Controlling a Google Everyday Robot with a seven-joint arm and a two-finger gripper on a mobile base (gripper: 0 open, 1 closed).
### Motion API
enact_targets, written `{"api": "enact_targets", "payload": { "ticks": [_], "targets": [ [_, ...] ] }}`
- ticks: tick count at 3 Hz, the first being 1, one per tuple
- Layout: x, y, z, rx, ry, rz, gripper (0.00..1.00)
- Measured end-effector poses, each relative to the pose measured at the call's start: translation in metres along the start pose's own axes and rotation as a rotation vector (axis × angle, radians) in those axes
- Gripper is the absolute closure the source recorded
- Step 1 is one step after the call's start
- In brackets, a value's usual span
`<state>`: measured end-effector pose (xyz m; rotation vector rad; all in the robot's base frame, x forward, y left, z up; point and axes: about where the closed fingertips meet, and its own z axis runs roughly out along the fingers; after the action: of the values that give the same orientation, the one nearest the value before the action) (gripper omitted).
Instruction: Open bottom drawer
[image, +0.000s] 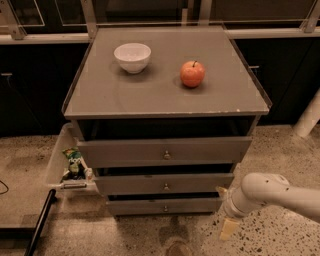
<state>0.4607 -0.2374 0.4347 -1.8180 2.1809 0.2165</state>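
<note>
The bottom drawer (140, 206) sits level with the gripper (228, 226) and just off to the picture's left of it, as the lowest and narrowest of three grey fronts in the cabinet (165, 95). Its front looks tucked back under the middle drawer (200, 183), so I judge it shut or very nearly so. Its small round knob (165, 208) is further left of the gripper again, well apart from it and untouched. The gripper hangs low over the speckled floor (280, 235) by the cabinet's lower corner, at the end of the white arm (265, 192) that comes in from the picture's right. It holds nothing, and it is open. Above the gripper and to the left are the middle drawer and then the tall top drawer (125, 150), and higher still the cabinet top carries a white bowl (132, 56) and a red apple (192, 74). As I read it, the task is at the approach stage only. The gripper has yet to get across to the knob, take hold of it and pull the front outward, so nothing of the opening itself appears done.
</note>
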Motion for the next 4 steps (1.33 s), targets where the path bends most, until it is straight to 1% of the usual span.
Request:
{"api": "enact_targets", "payload": {
  "ticks": [1, 2, 3, 4],
  "targets": [
    [0.028, -0.016, 0.038, 0.001, -0.072, 0.057, 0.0],
    [0.028, -0.016, 0.038, 0.001, -0.072, 0.057, 0.0],
    [0.036, -0.016, 0.066, -0.036, -0.069, 0.082, 0.0],
    [0.042, -0.022, 0.107, -0.032, -0.095, 0.051, 0.0]
  ]
}}
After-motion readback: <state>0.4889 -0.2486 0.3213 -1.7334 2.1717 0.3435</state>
